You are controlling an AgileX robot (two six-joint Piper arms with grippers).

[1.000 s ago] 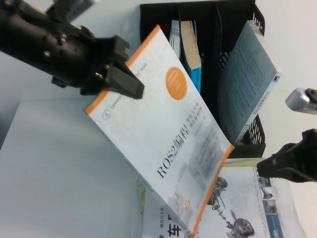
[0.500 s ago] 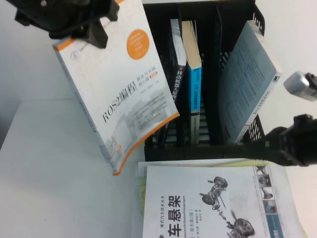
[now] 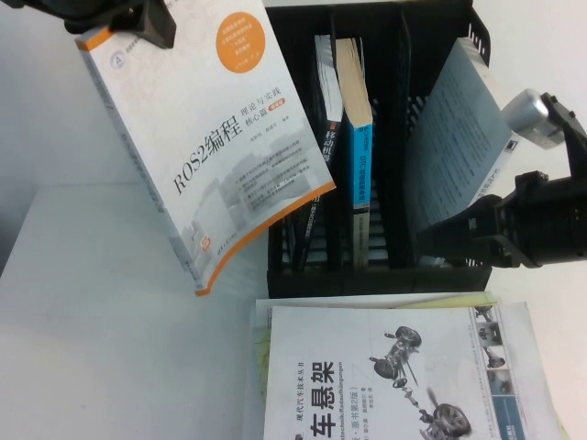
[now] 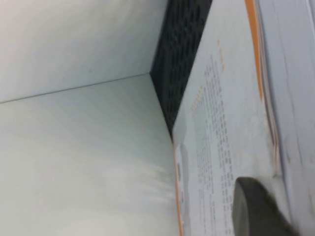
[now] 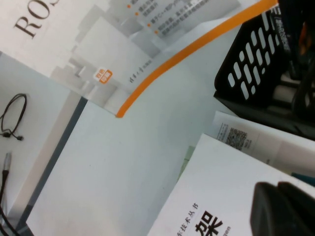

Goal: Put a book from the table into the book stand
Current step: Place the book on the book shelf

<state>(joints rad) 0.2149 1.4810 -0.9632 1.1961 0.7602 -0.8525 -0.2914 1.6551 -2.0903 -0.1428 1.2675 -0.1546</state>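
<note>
My left gripper (image 3: 138, 20) is at the far left, shut on the top edge of a white book with orange trim (image 3: 215, 137). It holds the book up in the air, tilted, just left of the black book stand (image 3: 385, 266). In the left wrist view one finger (image 4: 258, 209) presses on the book's cover (image 4: 221, 137). My right gripper (image 3: 436, 240) is shut and empty, pointing left in front of the stand's right compartment. In the right wrist view its fingertips (image 5: 283, 209) hover over a white book with a car-chassis picture (image 3: 385, 376) lying on the table.
The stand holds one upright book each in its left and middle compartments and a grey-blue book (image 3: 454, 147) leaning in its right one. Loose sheets (image 3: 459, 300) lie under the white table book. A cable (image 5: 12, 115) lies beyond the table's left edge.
My left gripper has lifted the orange-trimmed book up and to the far left, turning it more upright. My right gripper has moved left, in front of the stand.
</note>
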